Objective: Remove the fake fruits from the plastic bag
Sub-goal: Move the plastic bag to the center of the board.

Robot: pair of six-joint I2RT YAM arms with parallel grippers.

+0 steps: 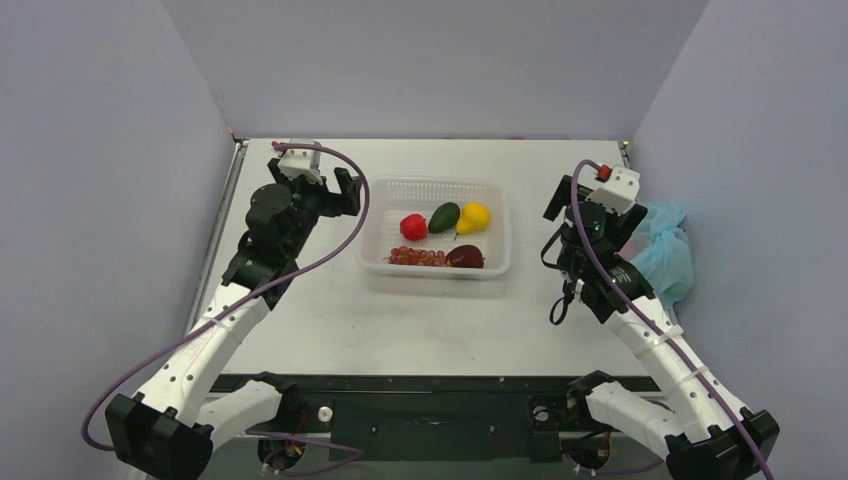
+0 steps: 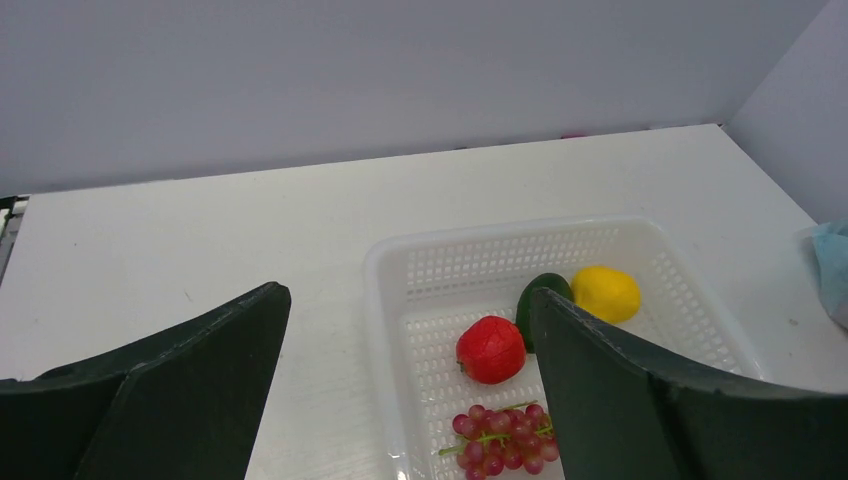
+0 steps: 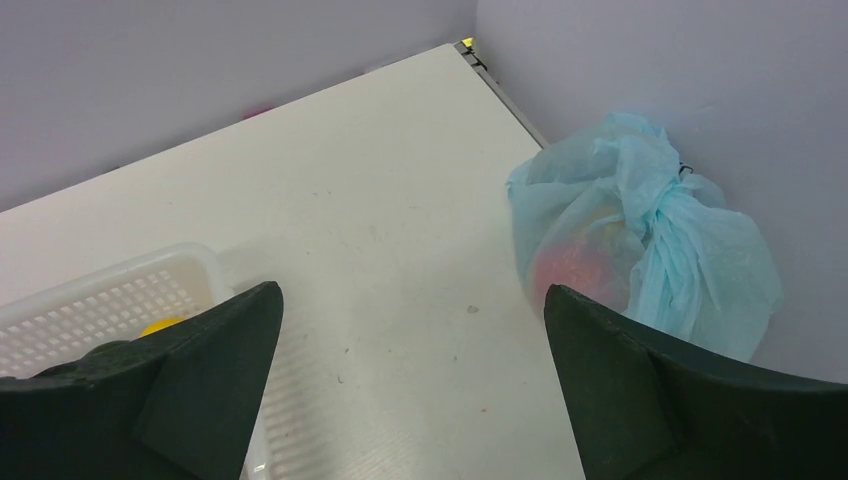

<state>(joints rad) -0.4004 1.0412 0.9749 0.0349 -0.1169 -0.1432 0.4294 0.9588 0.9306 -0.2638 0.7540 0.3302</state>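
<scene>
The light blue plastic bag lies bunched and twisted shut against the right wall; it also shows in the right wrist view and at the edge of the left wrist view. A reddish fake fruit shows dimly through its skin; the other fruits inside are hidden. My right gripper is open and empty, above the table just left of the bag. My left gripper is open and empty, above the table just left of the basket.
A white perforated basket stands mid-table. It holds a small red strawberry-like fruit, a dark green avocado, a yellow pear, a grape bunch and a dark red-purple fruit. Walls close in on three sides.
</scene>
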